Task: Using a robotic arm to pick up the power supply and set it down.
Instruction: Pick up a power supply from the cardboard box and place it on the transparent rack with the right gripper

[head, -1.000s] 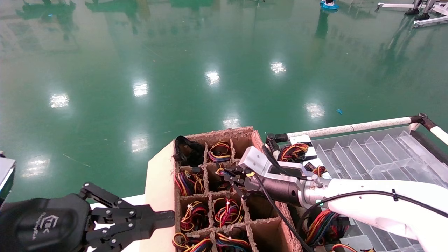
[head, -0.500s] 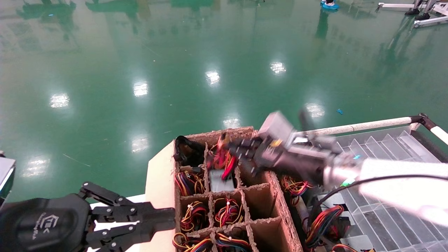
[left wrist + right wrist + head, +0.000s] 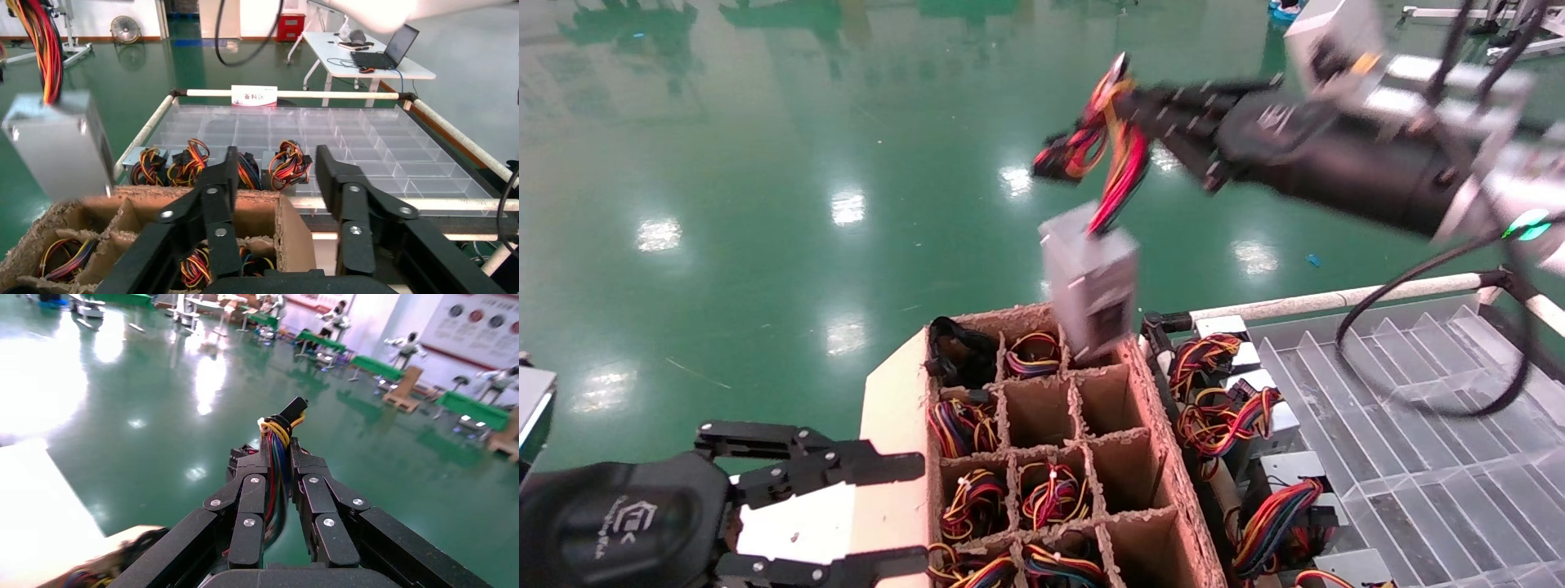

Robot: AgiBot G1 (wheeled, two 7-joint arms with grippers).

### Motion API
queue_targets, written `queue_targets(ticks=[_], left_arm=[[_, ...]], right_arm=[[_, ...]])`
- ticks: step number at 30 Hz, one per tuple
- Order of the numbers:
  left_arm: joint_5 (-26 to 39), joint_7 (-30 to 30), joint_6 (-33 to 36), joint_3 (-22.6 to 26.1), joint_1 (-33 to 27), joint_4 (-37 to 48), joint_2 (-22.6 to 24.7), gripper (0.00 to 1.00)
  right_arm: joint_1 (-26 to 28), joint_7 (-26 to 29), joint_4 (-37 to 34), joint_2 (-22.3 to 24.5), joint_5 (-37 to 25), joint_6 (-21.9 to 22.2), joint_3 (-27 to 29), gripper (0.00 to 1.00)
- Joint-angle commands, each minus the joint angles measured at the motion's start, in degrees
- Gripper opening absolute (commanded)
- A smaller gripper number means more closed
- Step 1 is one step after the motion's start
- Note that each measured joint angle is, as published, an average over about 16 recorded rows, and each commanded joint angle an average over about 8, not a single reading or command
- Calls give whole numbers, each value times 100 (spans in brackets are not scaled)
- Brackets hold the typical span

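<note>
Overhead, from the head camera, the right gripper (image 3: 1152, 110) is raised high above the cardboard crate (image 3: 1042, 441), its jaws closed on a bundle of red, yellow and orange wires (image 3: 1111, 151). The power supply (image 3: 1089, 279) hangs below from those wires, tilted, its lower end just above the crate's far right cell. It is held by the wires probably because the box sat too deep in its cell for the jaws to reach its sides. The crate's other cells hold more wire bundles; several are bare. To the right lies a clear divided tray (image 3: 1410, 425) with other supplies (image 3: 1238, 408) along its near edge, likely where this one is meant to go. The left gripper (image 3: 846, 514) waits low at the crate's left side, jaws partly open and holding nothing.

Next, the left wrist camera: the left gripper's (image 3: 275, 202) partly open jaws frame the tray (image 3: 379, 147), and the hanging supply (image 3: 58, 150) shows above the crate's edge (image 3: 153, 211).

Lastly, the right wrist camera: the right gripper's (image 3: 280, 471) jaws pinch the wires (image 3: 276, 453) narrowly, a black connector (image 3: 294, 408) sticking out beyond them. The supply itself is out of sight here.
</note>
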Motion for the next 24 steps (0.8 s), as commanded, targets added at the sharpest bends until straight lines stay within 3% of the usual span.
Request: queue_targets(ticks=[1, 13, 24], left_arm=[[-1, 0, 0, 1, 0, 0, 0, 100], [-4, 3, -2, 5, -1, 0, -2, 100], [-7, 5, -4, 10, -2, 0, -4, 100]], right_arm=[[281, -110, -248, 24, -5, -137, 16, 0], [1440, -1280, -2183, 90, -642, -250, -210, 0], [1634, -2188, -3487, 290, -604, -203, -110, 0]])
